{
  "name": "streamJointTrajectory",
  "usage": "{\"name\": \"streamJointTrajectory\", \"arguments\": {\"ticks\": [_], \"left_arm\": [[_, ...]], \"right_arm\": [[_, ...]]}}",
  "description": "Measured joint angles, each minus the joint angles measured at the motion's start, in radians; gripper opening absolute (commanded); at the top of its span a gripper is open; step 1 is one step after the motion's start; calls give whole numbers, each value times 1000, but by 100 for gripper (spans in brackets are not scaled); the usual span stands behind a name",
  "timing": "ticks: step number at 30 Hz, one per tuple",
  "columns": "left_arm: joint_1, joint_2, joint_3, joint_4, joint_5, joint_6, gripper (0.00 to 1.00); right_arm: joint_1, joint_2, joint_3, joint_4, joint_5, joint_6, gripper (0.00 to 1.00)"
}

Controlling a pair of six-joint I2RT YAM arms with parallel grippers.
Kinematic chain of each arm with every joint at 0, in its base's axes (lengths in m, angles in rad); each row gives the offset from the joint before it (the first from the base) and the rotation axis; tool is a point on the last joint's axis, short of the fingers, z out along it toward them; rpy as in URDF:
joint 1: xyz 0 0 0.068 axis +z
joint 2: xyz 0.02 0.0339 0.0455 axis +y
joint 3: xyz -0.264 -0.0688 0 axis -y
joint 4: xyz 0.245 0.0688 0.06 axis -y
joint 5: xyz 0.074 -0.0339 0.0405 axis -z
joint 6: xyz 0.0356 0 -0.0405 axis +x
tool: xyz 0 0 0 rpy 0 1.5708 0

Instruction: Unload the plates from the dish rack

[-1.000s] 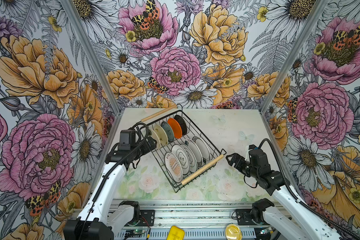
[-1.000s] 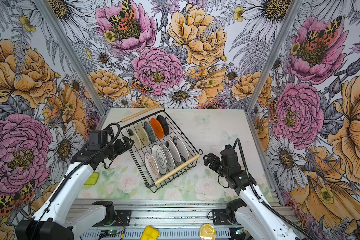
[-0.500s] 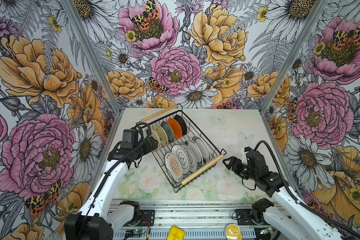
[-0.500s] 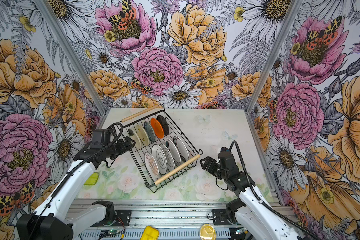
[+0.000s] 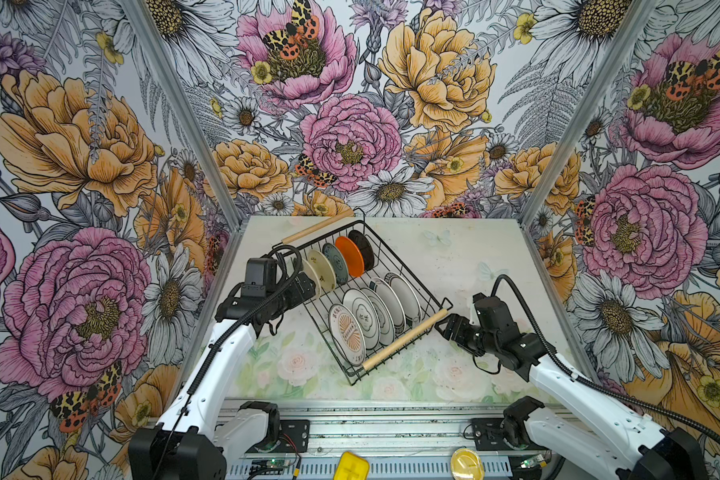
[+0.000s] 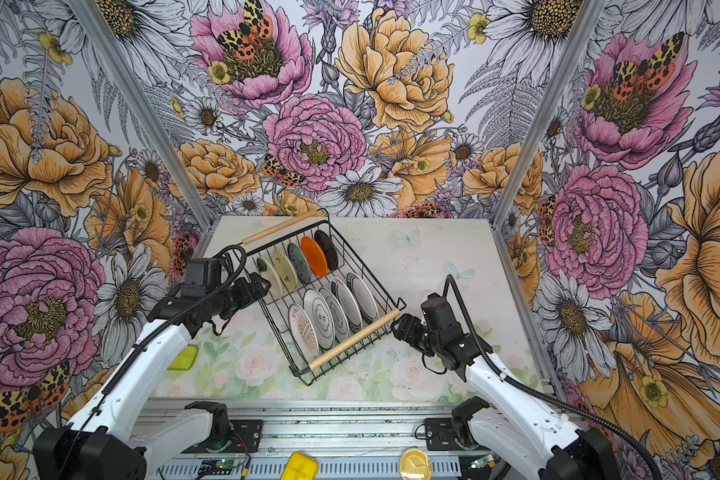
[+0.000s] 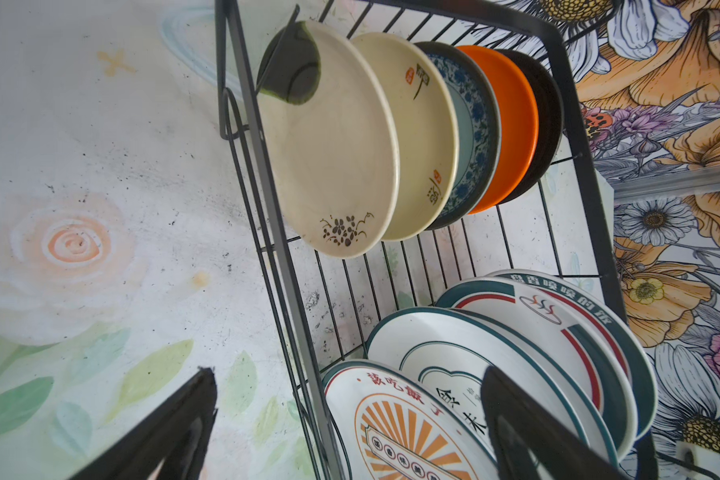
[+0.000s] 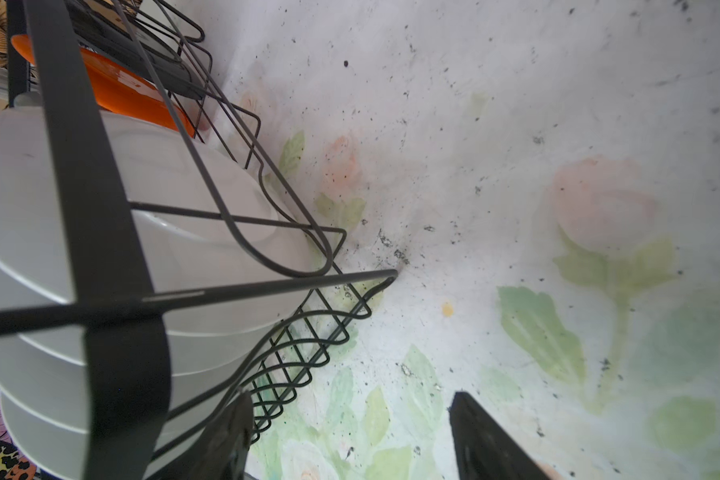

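Note:
The dish rack [image 5: 404, 340] lies askew at mid-table, a black wire basket with wooden rod handles. It holds two rows of upright plates: small ones, cream [image 7: 333, 145] through orange [image 5: 350, 255] to black, and several larger white ones, the nearest with an orange sunburst [image 5: 347, 332]. My left gripper [image 5: 308, 286] is open at the rack's left side; in the left wrist view its jaws [image 7: 350, 415] straddle the side wire above the sunburst plate [image 7: 404, 432]. My right gripper [image 5: 443, 326] is open beside the rack's near-right corner, with the rack's corner wires in view between its jaws [image 8: 350, 424].
Bare floral tabletop [image 5: 454, 257] stretches right of and behind the rack. A yellow-green object [image 6: 182, 357] lies on the table under my left arm. Two yellow items [image 5: 351, 467] [image 5: 466, 463] sit on the front rail. Patterned walls enclose three sides.
My right gripper has moved left to the rack's near-right corner and its jaws have narrowed somewhat. My left gripper has edged closer to the rack's side.

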Motion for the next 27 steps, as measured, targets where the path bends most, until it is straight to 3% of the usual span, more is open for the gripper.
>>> {"name": "streamJointTrajectory", "arguments": {"ticks": [13, 18, 27], "left_arm": [[63, 4, 0, 0, -6, 1, 99], [94, 21, 0, 0, -6, 1, 99], [143, 30, 0, -2, -6, 5, 99]], "right_arm": [[-2, 287, 202, -7, -3, -113, 76], [-14, 443, 349, -17, -12, -179, 76], [-53, 791, 680, -2, -147, -309, 76]]}}
